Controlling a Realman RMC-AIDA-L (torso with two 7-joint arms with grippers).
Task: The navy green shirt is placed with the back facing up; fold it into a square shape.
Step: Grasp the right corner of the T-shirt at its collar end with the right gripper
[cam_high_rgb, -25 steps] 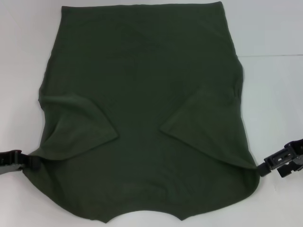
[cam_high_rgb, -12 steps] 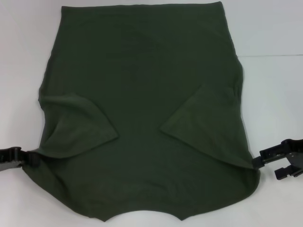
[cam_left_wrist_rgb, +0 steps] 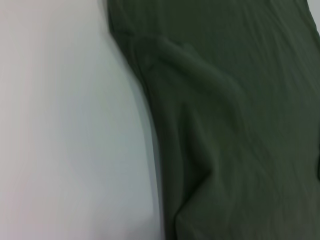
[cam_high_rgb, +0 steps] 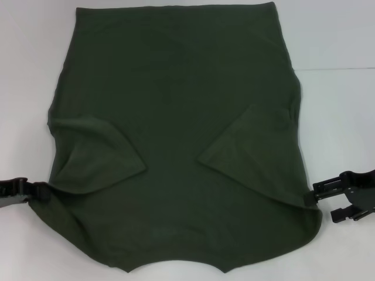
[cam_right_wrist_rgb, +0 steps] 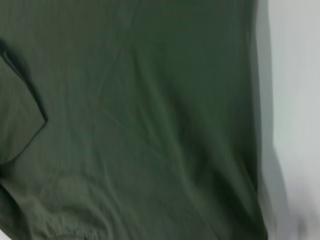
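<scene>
Evidently limp, light shirt (cam_high_rgb: 176, 117); I'd grip lower-frame side edges. Right tool (cam_high_rgb: 325, 202) apart; left tool (cam_high_rgb: 35, 193): closed.

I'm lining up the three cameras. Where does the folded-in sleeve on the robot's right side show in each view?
Head view: the right folded sleeve lies on the navy green shirt, right of centre.
Left wrist view: not in it; the ridge there appears to be the other sleeve.
Right wrist view: its pointed tip left of the picture's centre.
Shared landmark: the shirt's side edge against the white table.
</scene>
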